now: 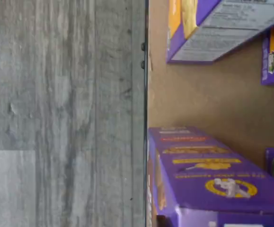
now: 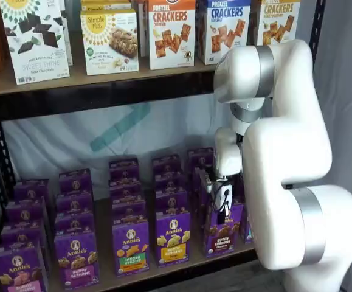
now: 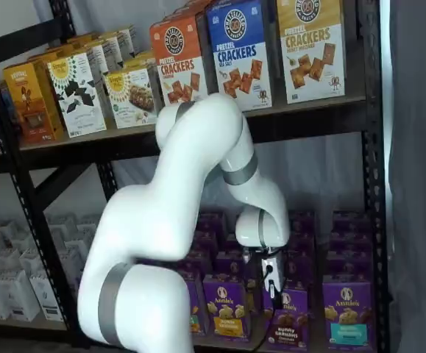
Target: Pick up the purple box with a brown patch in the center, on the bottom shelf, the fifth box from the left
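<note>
Gripping the purple box point(image 2: 223, 226) at its top edge, the gripper point(image 2: 223, 204) is clamped shut on it in both shelf views. Box location: front row of the bottom shelf point(image 2: 163, 271), at 3 o'clock from a yellow-banded carton point(image 2: 173, 236).

The wrist view sits close above the front edge of the bottom shelf point(image 1: 207, 99), looking down, its picture turned on its side: grey floor point(image 1: 61, 113) fills one half, tan board and purple cartons the other. Both shelf views stand in front of the rack, farther back, with the white arm point(image 2: 285, 158) between camera and shelves. One faces the shelves nearly straight on; the other looks from the right at an angle. Both share the cracker boxes point(image 3: 242, 51) on the upper shelf and the purple box point(image 2: 223, 228) below.
</note>
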You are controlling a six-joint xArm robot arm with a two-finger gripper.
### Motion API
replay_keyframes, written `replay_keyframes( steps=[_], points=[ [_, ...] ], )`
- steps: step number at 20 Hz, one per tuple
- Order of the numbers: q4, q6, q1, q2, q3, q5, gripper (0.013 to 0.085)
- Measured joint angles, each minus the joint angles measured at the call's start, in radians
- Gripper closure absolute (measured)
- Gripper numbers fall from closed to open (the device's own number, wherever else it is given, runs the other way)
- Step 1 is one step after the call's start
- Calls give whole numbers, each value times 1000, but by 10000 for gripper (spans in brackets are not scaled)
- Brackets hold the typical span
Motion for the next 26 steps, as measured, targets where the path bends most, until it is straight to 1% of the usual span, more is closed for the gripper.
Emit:
replay_keyframes(
  steps=[1, 2, 3, 6, 8, 10, 12, 13, 15, 18, 21, 22, 24, 26],
  points=[
    [3, -2, 1, -5, 5, 2, 690],
    [10, -6, 3, -12, 18, -14, 690],
    [8, -4, 4, -17, 26, -17, 690],
    [13, -5, 6, -42, 49, -3, 690],
    [-23, 27, 5, -66, 78, 1, 690],
    [-74, 75, 4, -93, 114, 2, 690],
    [-138, 134, 2, -129, 170, -7, 690],
    [-154, 149, 1, -143, 192, -15, 690],
    [-166, 162, 2, -178, 241, -24, 690],
    [-164, 164, 5, -238, 314, -28, 690],
    [-185, 180, 1, -294, 378, -45, 690],
    [-172, 167, 0, -309, 395, -49, 690],
    [-122, 120, 1, -340, 423, -52, 690],
    [-100, 98, 1, -364, 444, -55, 690]
  ],
)
